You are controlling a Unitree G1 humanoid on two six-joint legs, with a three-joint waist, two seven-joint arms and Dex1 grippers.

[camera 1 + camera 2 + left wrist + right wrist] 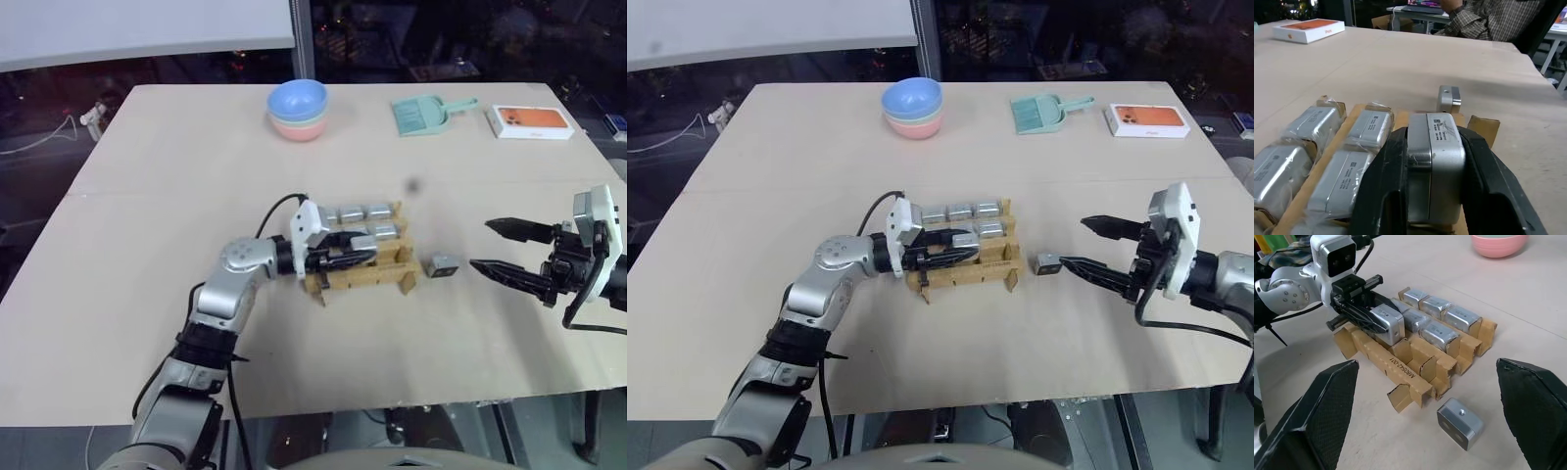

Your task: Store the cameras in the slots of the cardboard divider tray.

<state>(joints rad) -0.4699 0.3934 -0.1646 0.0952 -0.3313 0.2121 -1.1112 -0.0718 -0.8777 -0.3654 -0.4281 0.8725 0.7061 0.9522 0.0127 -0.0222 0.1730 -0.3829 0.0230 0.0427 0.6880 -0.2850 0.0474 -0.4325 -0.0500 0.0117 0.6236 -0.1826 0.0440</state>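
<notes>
The left gripper [1369, 316] pinches one silver camera [1388, 323] between its two black fingers, right over the near row of the cardboard divider tray [1400, 369]. The tray sits in the middle of the table [147, 196]. Six wrapped cameras [1317, 122] already lie in its far slots. One more camera [443, 264] lies on the table just beside the tray's end. The right gripper [505, 250] has its fingers spread wide, holding nothing, near that loose camera.
</notes>
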